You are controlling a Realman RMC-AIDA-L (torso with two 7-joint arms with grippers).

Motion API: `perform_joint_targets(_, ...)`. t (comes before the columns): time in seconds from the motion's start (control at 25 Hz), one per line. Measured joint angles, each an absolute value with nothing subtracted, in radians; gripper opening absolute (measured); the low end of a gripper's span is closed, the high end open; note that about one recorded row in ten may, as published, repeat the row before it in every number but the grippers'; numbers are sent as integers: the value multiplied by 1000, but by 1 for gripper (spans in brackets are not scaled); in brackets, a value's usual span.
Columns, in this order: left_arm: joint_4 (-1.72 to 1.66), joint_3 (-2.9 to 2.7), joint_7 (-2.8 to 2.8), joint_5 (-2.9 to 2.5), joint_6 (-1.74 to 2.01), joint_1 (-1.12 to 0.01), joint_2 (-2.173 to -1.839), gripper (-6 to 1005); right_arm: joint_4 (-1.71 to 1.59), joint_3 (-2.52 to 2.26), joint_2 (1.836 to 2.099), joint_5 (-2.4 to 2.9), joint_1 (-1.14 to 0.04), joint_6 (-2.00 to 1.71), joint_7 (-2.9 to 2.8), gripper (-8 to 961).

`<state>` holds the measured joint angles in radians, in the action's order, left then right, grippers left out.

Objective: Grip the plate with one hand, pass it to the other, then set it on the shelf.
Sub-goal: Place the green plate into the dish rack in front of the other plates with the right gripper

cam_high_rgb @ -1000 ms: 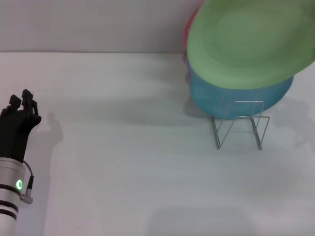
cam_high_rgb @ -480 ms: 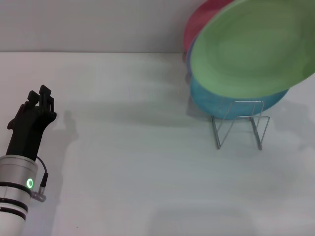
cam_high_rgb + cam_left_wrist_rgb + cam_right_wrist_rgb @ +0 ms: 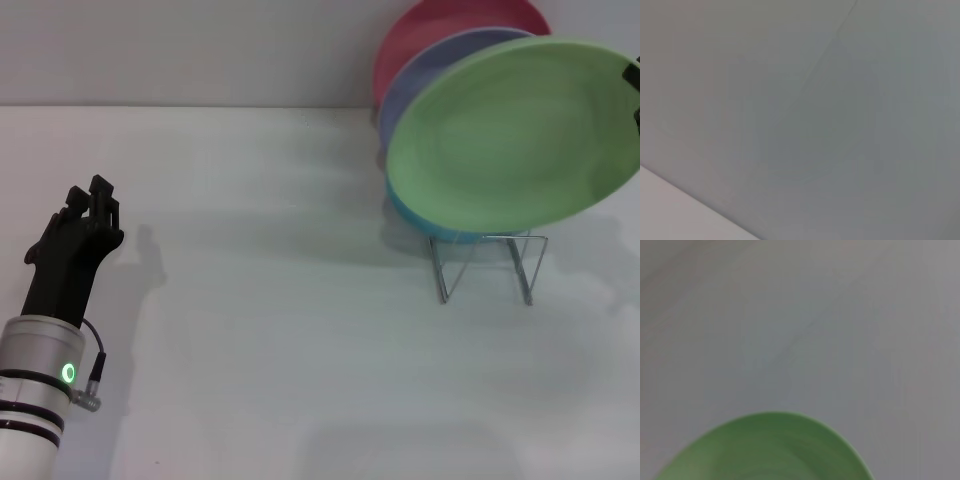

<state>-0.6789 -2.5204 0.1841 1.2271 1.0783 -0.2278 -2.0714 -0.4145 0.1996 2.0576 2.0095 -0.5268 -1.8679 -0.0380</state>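
The light green plate [image 3: 510, 140] hangs tilted just above the wire shelf [image 3: 487, 266] at the right of the head view. My right gripper [image 3: 633, 98] shows only as a black sliver at the frame's right edge, shut on the plate's rim. The right wrist view shows the plate's green edge [image 3: 767, 450] against the grey wall. My left gripper [image 3: 90, 197], with a green light on its arm, rests low at the far left, open and holding nothing, far from the plate.
Behind the green plate, a sky-blue plate [image 3: 408, 214], a lavender plate [image 3: 430, 70] and a red plate [image 3: 425, 28] stand in the rack against the back wall. The white table [image 3: 280, 300] spreads between the two arms.
The green plate has moved down and to the right towards the rack, uncovering the lavender and red plates. My left arm has shifted slightly right and forward.
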Motion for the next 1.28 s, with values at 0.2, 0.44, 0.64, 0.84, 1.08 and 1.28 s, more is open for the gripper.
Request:
perform_joint_targets(0.2,-684,-2521,184,1227,1078,-238,-2071,325,-421,195,2053,2010,-520,-1856,-35,22)
perform_joint_targets(0.44,-685,-2522,184,1227,1078,-253,-2071,331,-425,173,2051,2011,-512,-1852,3,22)
perform_joint_targets(0.64,-686,-2521,184,1227,1078,-257,-2071,337,-426,157,2053,2011,-500,-1848,24,22)
perform_joint_targets(0.84,-686,-2519,185,1227,1078,-257,-2071,342,-425,152,2060,2011,-490,-1844,77,21)
perform_joint_targets(1.08,-686,-2517,185,1227,1078,-256,-2070,348,-418,125,2067,2011,-479,-1816,125,21)
perform_joint_targets(1.28,-684,-2516,191,1227,1078,-258,-2069,353,-416,106,2072,2012,-476,-1787,132,21)
